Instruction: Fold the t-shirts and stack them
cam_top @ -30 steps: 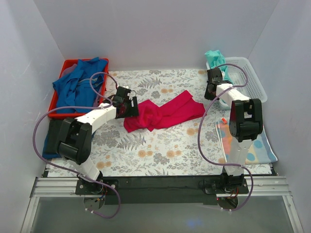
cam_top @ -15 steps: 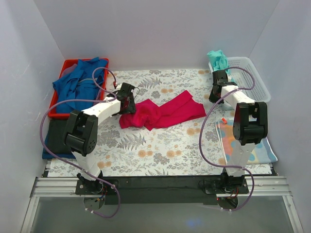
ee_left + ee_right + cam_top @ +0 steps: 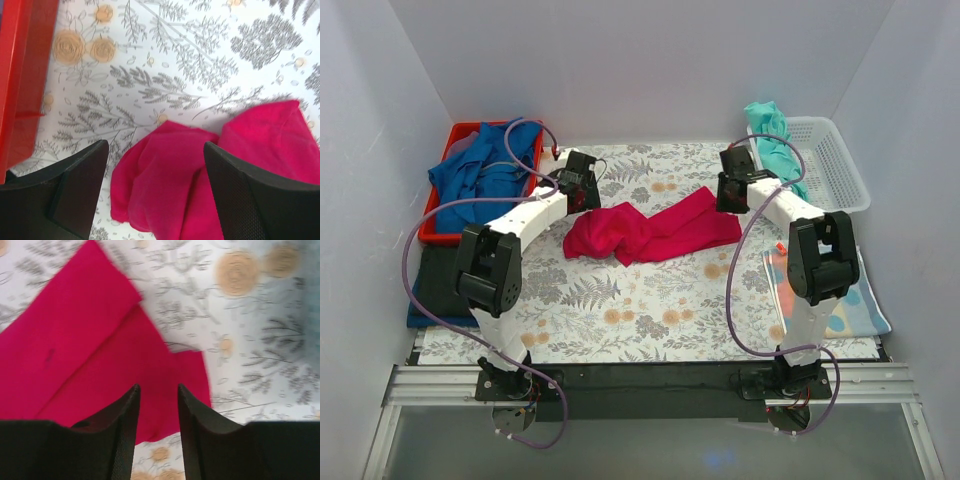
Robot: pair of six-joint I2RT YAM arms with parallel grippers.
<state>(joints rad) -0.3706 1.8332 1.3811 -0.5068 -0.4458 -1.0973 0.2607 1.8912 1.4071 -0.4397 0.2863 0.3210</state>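
Between the fingers of your left gripper (image 3: 155, 147), spread wide and holding nothing, you look down on the bunched, rounded end of the crimson-pink t-shirt (image 3: 165, 195). Your right gripper (image 3: 158, 388) has its fingers a narrow gap apart, with nothing clamped in that gap. It hangs over the flatter opposite end of the same shirt. Whether either set of fingertips touches the fabric, you cannot tell.

From the top view, the shirt lies on the floral tablecloth (image 3: 620, 310) midway between your two arms. Its long axis runs diagonally, from the crumpled end at near left up to the smoother end at far right. A fold crosses it near the middle.

Farther out, a teal t-shirt (image 3: 775, 135) drapes over the rim of the white basket (image 3: 845, 170) at far right. A blue t-shirt (image 3: 480, 170) is heaped in the red tray (image 3: 438, 238) at far left. A black folded t-shirt (image 3: 438, 280) sits at the table's left edge, and a spotted patchwork cloth (image 3: 855, 305) lies at the right edge.
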